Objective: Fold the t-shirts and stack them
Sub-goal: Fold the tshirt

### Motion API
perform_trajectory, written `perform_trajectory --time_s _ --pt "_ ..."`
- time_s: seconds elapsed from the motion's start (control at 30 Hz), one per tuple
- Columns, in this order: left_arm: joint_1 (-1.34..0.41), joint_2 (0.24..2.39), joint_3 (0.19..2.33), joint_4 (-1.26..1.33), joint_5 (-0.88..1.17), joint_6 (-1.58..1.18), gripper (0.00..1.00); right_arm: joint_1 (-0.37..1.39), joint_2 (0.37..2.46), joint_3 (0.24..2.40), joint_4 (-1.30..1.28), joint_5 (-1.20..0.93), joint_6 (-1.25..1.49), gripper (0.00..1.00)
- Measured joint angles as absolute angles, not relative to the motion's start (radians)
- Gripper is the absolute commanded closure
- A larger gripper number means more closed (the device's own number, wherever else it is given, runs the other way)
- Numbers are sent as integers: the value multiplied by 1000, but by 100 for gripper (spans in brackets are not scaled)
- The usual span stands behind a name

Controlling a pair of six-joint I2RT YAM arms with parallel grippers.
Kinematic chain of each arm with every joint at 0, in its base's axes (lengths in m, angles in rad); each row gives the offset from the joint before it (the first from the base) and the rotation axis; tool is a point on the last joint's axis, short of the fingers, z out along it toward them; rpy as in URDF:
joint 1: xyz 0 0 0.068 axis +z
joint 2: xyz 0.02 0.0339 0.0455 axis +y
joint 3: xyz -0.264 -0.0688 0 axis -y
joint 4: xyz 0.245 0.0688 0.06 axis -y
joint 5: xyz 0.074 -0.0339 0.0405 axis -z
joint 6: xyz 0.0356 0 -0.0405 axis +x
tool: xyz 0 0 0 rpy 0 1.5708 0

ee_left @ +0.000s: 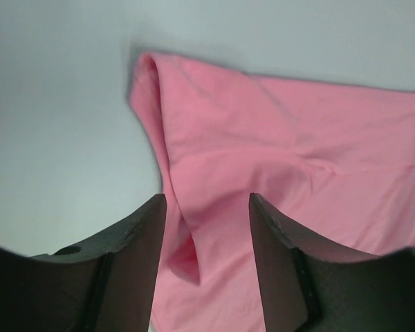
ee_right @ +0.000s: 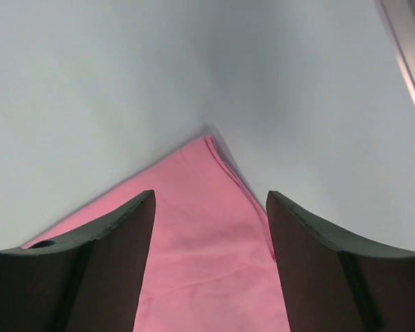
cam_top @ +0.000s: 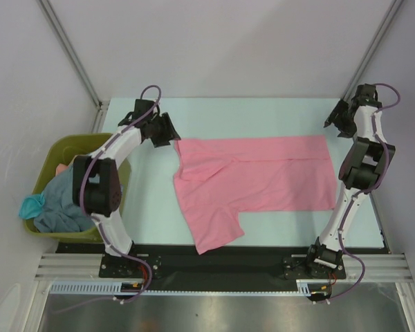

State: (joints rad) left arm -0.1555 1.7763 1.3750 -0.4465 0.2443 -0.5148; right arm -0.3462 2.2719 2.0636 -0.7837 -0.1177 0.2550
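Currently the pink t-shirt point(cam_top: 256, 183) lies spread across the middle of the pale tabletop point(cam_top: 152, 207), its length running left to right. One sleeve reaches toward the near edge, and its tip lies over the black strip point(cam_top: 263, 254) there. A crease runs along the shirt close to its far edge, and the cloth at the left end is rumpled. The left hand point(cam_top: 169, 133) hovers at the shirt's far-left corner. In the left wrist view its fingers point(ee_left: 142, 238) stand apart, with pink cloth showing under the gap and nothing clamped between them. The right hand point(cam_top: 334, 119) sits near the far-right corner. In the right wrist view its fingers point(ee_right: 111, 242) are likewise spread wide, and the doubled-over corner of the shirt lies flat on the tabletop below them, ungripped. At the tabletop's left side stands an olive-green bin point(cam_top: 52, 149). A grey-blue t-shirt point(cam_top: 62, 207) lies bunched in it, and a teal t-shirt point(cam_top: 31, 205) droops over the bin's outer rim. Whether either hand actually touches the pink cloth I cannot tell.
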Motion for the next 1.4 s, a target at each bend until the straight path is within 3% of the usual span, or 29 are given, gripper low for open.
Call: perform_trajectory --time_s 0.3,0.53,0.63,0.73,0.87,0.97,1.0,1.07,1.13,1.33,1.37,1.4 --pt "-139 2092 1576 -466 254 -456 34 -342 2355 2067 -759 -193 199 28" --pt "-136 2180 1668 -482 268 -443 38 -339 2376 2067 -744 -200 178 32" --pt "-135 2200 1681 -482 276 -444 47 -337 2391 2067 -737 -200 178 39" --pt "-130 2226 1693 -483 293 -452 66 -337 2411 2070 -731 -204 178 51" --pt "-116 2246 1704 -482 315 -463 81 -337 2417 2072 -719 -212 184 58" --pt "-105 2258 1713 -483 329 -477 99 -337 2423 2072 -708 -211 204 73" --pt "-101 2263 1720 -485 337 -480 100 -337 2425 2072 -700 -211 213 86" --pt "-96 2274 1741 -488 345 -480 100 -339 2430 2072 -684 -204 234 96" --pt "-91 2292 1766 -491 348 -481 100 -342 2433 2074 -676 -202 259 100" --pt "-86 2334 1843 -513 346 -479 100 -343 2470 2132 -665 -191 296 99" --pt "-86 2343 1859 -516 345 -479 99 -343 2480 2149 -667 -192 296 96" --pt "-86 2351 1876 -523 344 -478 90 -343 2493 2170 -668 -192 297 80"
